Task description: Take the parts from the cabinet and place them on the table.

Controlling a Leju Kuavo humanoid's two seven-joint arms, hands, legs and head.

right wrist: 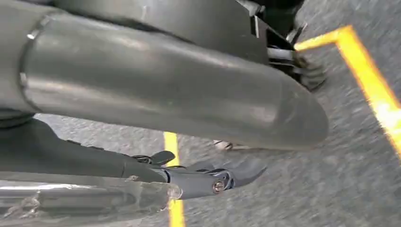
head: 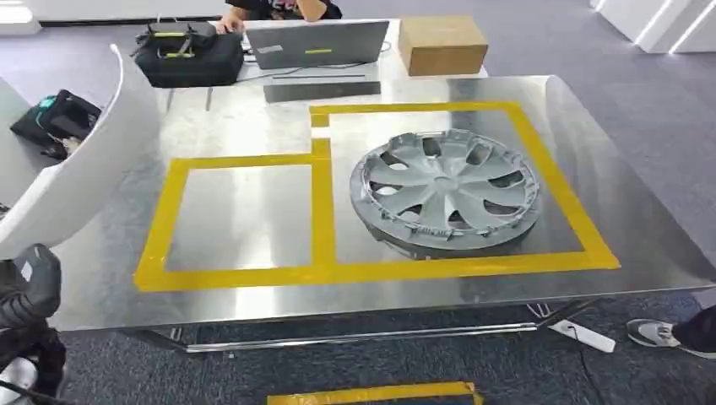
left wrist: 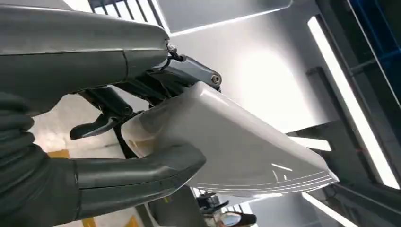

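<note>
One part down: grey hubcap (head: 446,191) lies flat inside the larger yellow-taped box (head: 557,181) on the surface (head: 245,126), well off to the right of my left hand. Second part not yet placed. My left hand (left wrist: 118,156) grips a white curved panel (left wrist: 236,142), thumb under its edge, darker fingers over the top. From the head view the panel (head: 80,169) rises at the surface's left edge, short of the smaller taped box (head: 241,215), which I judge is its spot. Right hand (right wrist: 179,109) hangs over grey carpet; it holds nothing.

Surface is polished metal. Beyond the hubcap: a laptop (head: 317,42), black bag (head: 190,51), cardboard box (head: 442,44), a person seated behind. Yellow tape (head: 376,393) on the floor.
</note>
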